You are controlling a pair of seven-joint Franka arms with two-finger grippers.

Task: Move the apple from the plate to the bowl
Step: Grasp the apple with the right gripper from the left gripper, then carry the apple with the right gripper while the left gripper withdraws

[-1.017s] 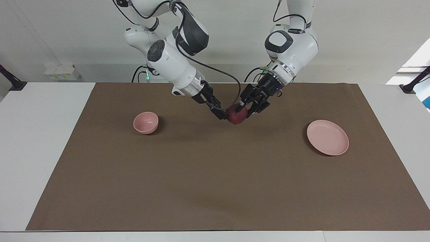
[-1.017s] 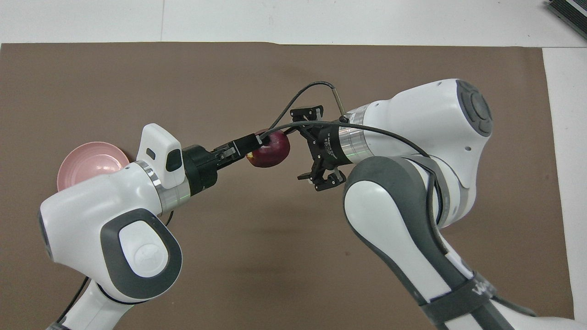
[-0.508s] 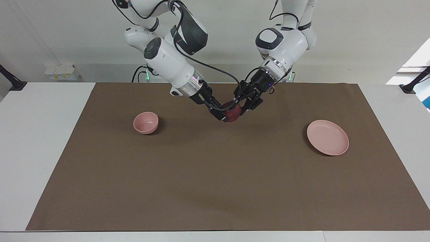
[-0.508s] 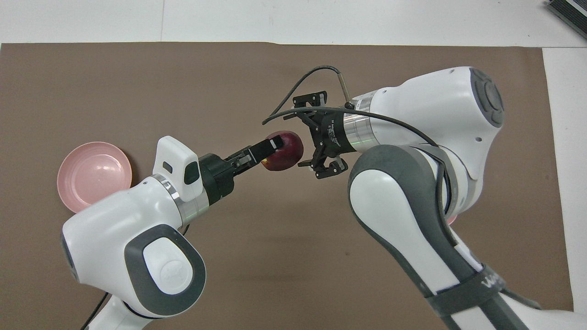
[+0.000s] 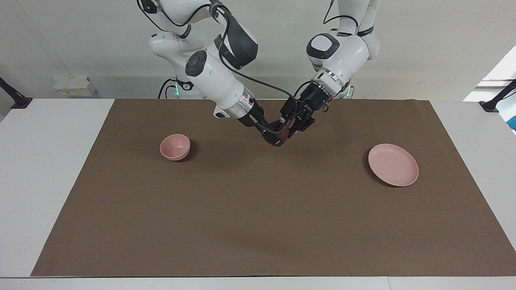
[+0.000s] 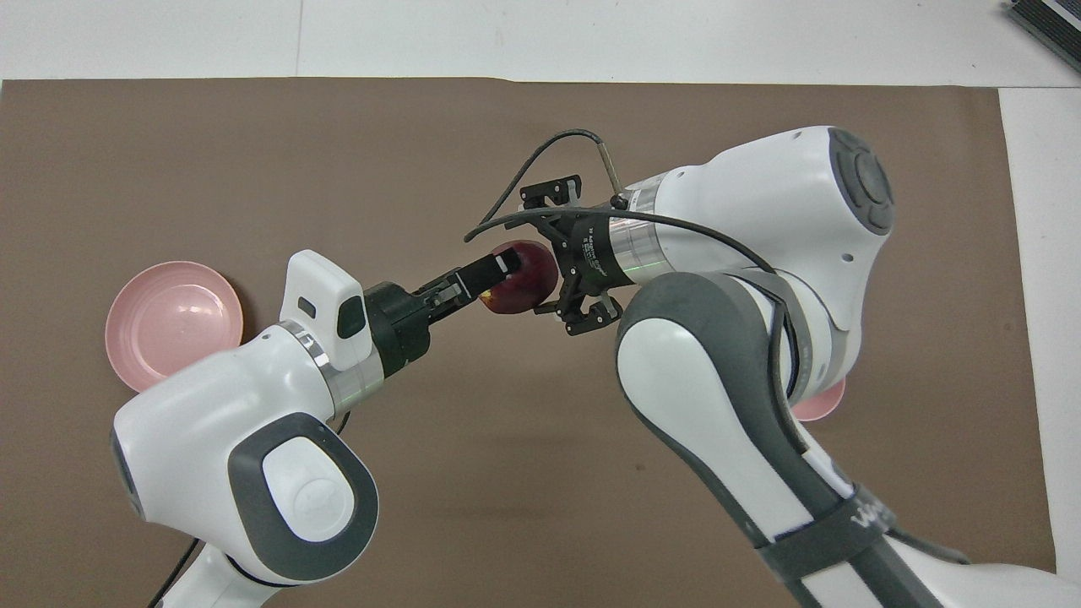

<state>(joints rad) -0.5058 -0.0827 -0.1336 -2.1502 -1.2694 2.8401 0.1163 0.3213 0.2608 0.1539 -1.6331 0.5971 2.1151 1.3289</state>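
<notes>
Over the middle of the brown mat [image 5: 242,209], a mid-air handover reaches its turning point. The pink bowl [image 5: 175,147] stands empty toward the right arm's end of the table, waiting. The right gripper [image 5: 275,139] has pushed in over the past second, from just beside the apple [image 6: 528,277] to around it, so that the fruit is now almost hidden in the facing view. Its jaws are spread on either side of the apple and still fully open; whether they already touch the skin cannot be told. The apple hangs clear of the mat, between bowl and plate. The left gripper [image 5: 287,128], reaching in from its own end, pinches the apple between its narrow fingers and carries it alone. The plate [image 5: 393,165] lies bare toward the left arm's end of the table. Judged from this, the lift off the plate is done, and the carry to the bowl depends on the right gripper taking hold before the left lets go.
</notes>
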